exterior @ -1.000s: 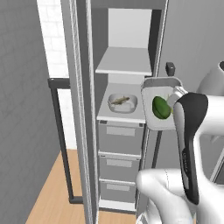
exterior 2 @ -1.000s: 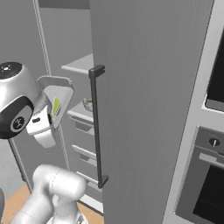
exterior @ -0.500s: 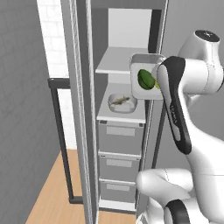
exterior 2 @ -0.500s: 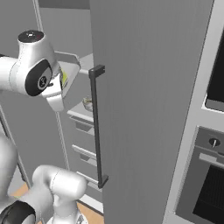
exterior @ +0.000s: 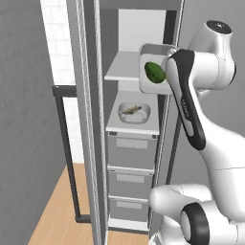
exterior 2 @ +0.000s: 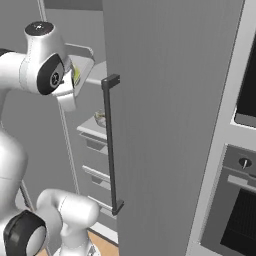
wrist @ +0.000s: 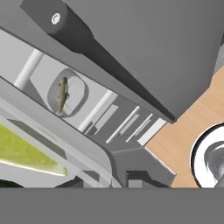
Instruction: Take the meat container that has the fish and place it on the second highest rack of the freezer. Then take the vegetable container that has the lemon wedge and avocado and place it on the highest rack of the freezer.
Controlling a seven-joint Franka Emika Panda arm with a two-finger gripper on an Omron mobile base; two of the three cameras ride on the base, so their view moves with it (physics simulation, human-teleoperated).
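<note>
Freezer (exterior: 143, 143) is standing open, fish tray (exterior: 134, 112) already sitting on the lower shelf. I'm holding the vegetable tray (exterior: 154, 75), avocado (exterior: 154, 72) showing, tilted at top rack (exterior: 122, 67) height. I'm thinking: level it, clear the door edge, slide in flat. Gripper (exterior: 167, 72) is pinching the tray's rim, fingers nearly together.

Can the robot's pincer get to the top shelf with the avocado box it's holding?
Probably yes. The freezer door stands open, the top shelf looks bare, and the avocado box is already up at that shelf's height, just at its front edge. The fish tray sits on the shelf below, out of the way.
</note>
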